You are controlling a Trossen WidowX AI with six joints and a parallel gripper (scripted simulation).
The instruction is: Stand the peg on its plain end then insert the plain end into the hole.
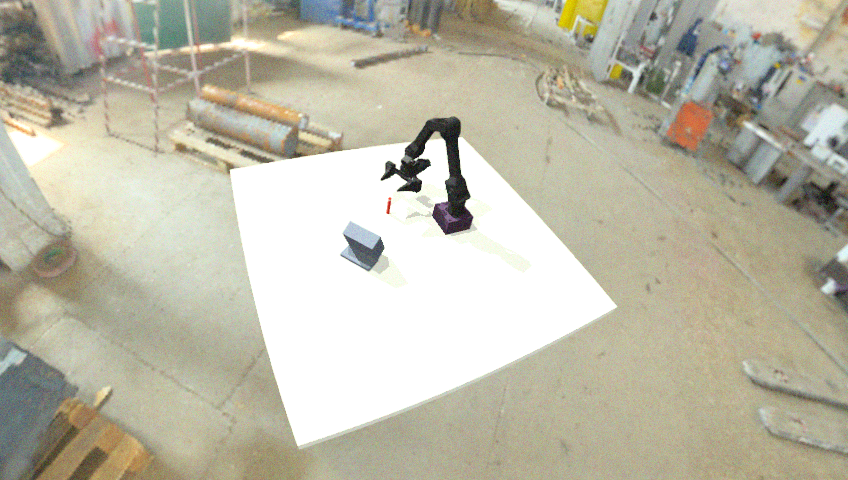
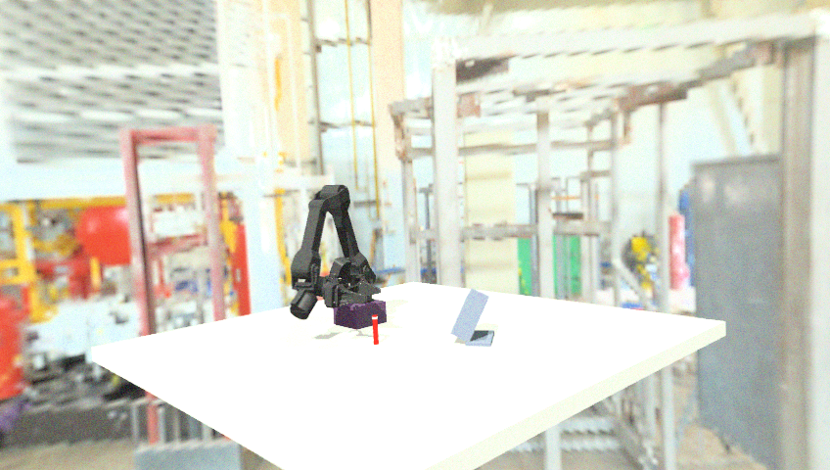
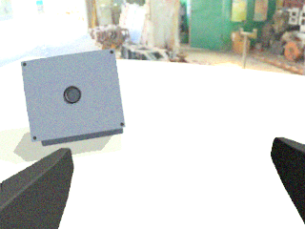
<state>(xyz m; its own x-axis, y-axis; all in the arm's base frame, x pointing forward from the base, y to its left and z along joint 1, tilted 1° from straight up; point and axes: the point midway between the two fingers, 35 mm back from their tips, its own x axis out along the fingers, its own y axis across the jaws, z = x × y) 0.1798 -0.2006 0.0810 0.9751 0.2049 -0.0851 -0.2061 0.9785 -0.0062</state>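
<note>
The red peg [image 1: 388,206] [image 2: 375,330] stands upright on the table [image 1: 446,333] [image 2: 349,396]; its white band shows near the top in the exterior view. The peg is not seen in the wrist view. My gripper [image 1: 396,180] [image 2: 372,295] [image 3: 175,153] is wide open and empty. It is above the table, drawn back from the peg on the robot's side. The grey-blue sloped panel [image 1: 364,236] [image 2: 470,314] [image 3: 95,114] shows its face in the wrist view at upper left, with one dark, empty round hole [image 3: 72,94] near the middle.
The purple robot base [image 1: 452,218] [image 2: 360,314] stands behind the gripper. The panel's flat foot [image 1: 358,258] [image 2: 481,338] rests on the table, and the peg stands off to one side of the panel, apart from it.
</note>
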